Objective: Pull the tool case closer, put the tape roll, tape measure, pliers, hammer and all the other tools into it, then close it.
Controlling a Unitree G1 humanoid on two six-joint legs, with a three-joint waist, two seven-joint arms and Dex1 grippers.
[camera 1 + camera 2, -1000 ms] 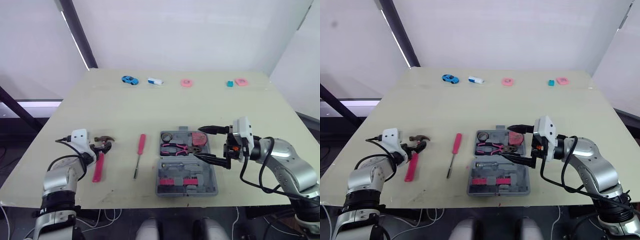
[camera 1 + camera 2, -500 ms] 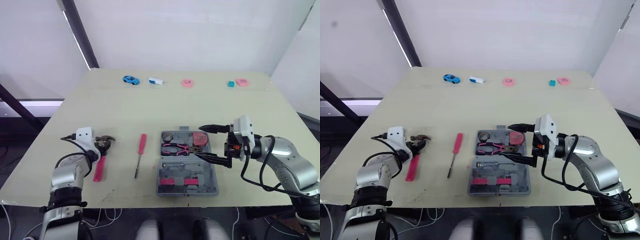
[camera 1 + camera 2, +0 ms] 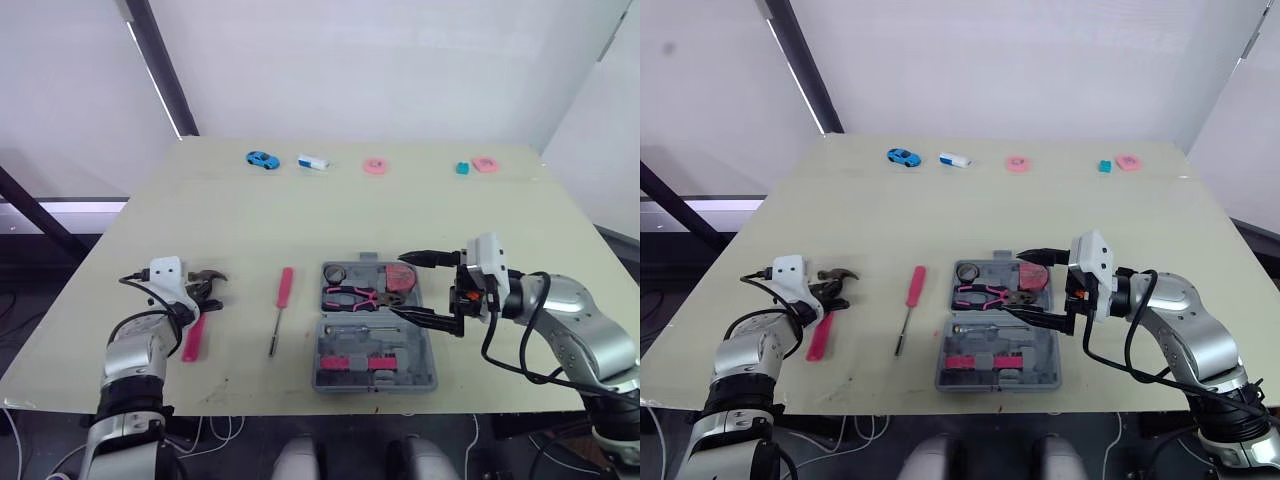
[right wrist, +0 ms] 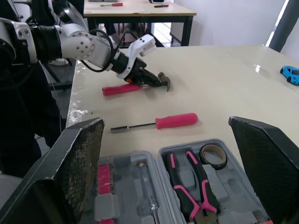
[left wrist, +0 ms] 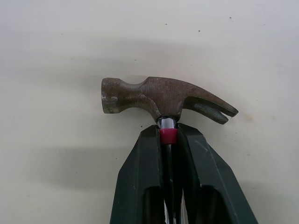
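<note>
Lower left of the head view, near the table's (image 3: pixel 300 220) front edge: hammer (image 3: pixel 193 338), red handle running down-frame, rusty head up-frame. Left claw (image 3: pixel 203 297) is clamped on the neck right under the head. The wrist view has both fingers (image 5: pixel 140 172) pressed on the red collar, with the head just past the tips. The hammer still rests on the table.

Right of it, apart, lies a red screwdriver (image 3: pixel 278 315), untouched.

Centre-bottom: case (image 3: pixel 420 365), lid open flat. Pliers (image 3: pixel 350 297), tape roll (image 3: pixel 334 273) and tape measure (image 3: pixel 402 278) sit in its upper half.

Right claw (image 3: pixel 397 285) hangs over the case's right side, fingers spread wide, touching nothing.
</note>
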